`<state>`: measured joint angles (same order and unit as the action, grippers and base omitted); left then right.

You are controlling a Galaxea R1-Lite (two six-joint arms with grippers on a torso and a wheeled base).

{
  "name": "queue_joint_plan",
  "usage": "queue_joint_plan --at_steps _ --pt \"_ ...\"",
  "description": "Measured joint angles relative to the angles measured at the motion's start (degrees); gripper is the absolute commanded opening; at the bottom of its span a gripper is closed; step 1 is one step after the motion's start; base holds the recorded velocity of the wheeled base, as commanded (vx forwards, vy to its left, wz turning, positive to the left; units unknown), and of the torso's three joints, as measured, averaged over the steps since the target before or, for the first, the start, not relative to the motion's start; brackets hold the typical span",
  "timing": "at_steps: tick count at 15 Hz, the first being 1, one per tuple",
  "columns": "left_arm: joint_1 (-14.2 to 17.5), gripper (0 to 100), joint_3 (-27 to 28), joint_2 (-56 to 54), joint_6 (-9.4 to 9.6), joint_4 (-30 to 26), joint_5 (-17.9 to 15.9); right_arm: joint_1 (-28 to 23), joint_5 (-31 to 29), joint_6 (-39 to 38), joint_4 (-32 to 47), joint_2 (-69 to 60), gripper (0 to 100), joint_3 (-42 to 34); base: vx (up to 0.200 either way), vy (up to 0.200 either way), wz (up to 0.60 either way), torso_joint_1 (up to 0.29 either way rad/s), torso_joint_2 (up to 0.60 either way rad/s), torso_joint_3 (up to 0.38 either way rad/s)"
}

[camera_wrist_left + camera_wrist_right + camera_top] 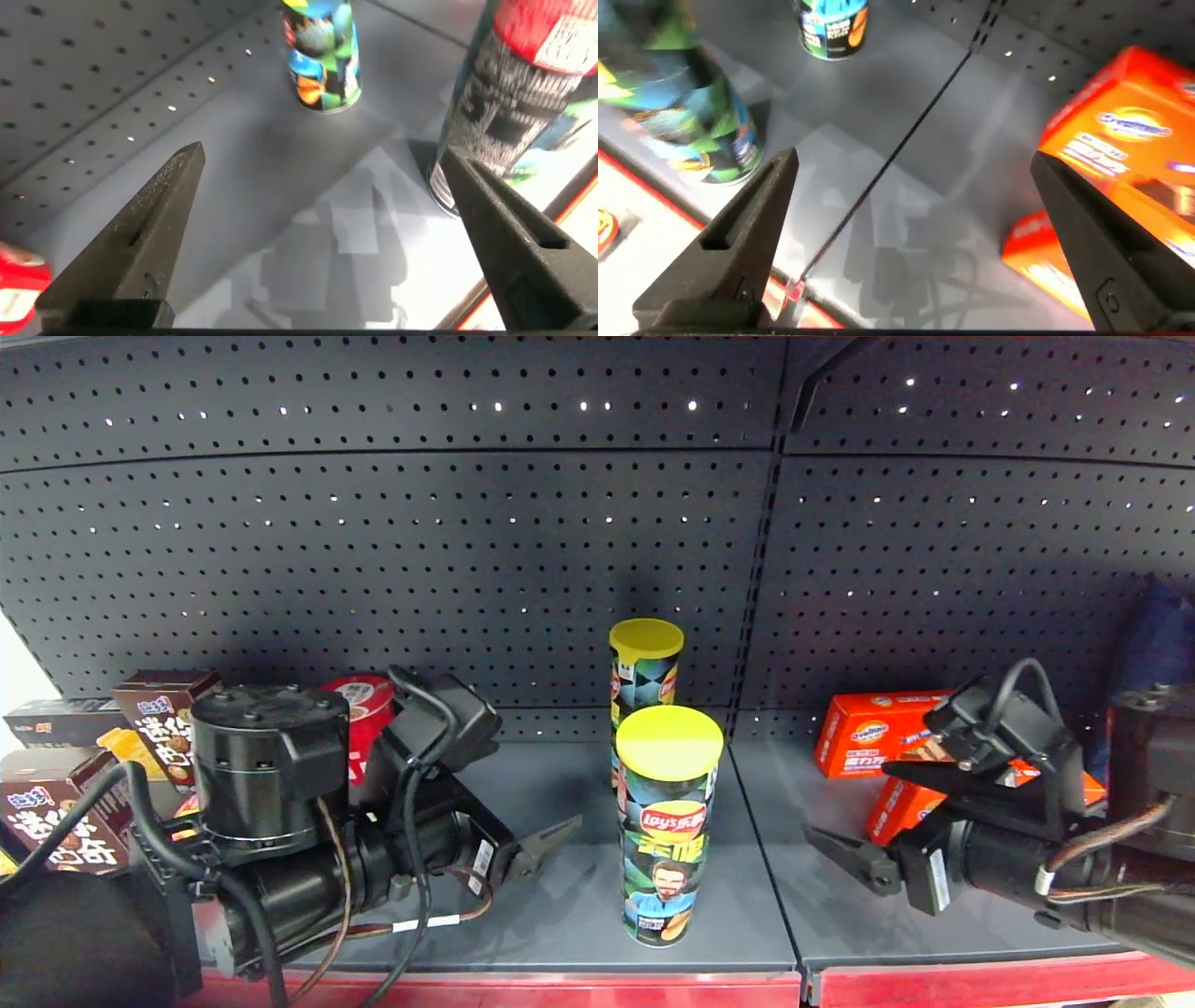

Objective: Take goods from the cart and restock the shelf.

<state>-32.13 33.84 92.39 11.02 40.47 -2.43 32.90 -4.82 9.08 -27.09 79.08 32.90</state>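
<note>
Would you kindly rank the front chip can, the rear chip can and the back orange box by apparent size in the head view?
1. Front chip can, nearest the camera.
2. Back orange box, partly hidden.
3. Rear chip can, partly hidden. Both cans look alike, so nearness may explain their difference.

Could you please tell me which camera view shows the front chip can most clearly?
The head view: the front chip can stands whole, lid to base. Both wrist views cut the can off above its lower body.

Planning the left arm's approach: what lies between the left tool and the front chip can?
Nothing; only bare shelf board separates the left tool from the front chip can, seen in the head view.
</note>
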Motion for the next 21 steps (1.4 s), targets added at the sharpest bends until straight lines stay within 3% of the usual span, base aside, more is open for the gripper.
queue_joint_plan --at_steps 2,7,14,18,21 --pt "0.5 100 -0.1 -1.4 -0.18 0.0 0.1 -0.8 -0.4 -0.1 1.0 -4.4 100 -2.2 0.000 0.000 0.00 0.000 0.00 0.000" --pt "4.4 100 -2.7 -9.0 -2.73 0.1 1.2 -5.4 -1.0 -0.2 3.4 -17.6 100 -7.5 0.000 0.000 0.00 0.000 0.00 0.000" --pt "24.7 100 -13.1 -28.1 -2.65 0.3 -3.8 -16.8 -1.1 -0.5 5.0 -36.2 100 -15.6 0.000 0.000 0.00 0.000 0.00 0.000" --pt "31.6 100 -19.6 -39.9 -3.19 0.0 -5.0 -25.6 -1.1 -0.5 14.7 -51.2 100 -21.6 0.000 0.000 0.00 0.000 0.00 0.000" --pt "33.7 100 -26.1 -47.8 -4.49 -0.2 -5.1 -30.7 -1.0 -0.5 25.8 -63.5 100 -22.9 0.000 0.000 0.00 0.000 0.00 0.000"
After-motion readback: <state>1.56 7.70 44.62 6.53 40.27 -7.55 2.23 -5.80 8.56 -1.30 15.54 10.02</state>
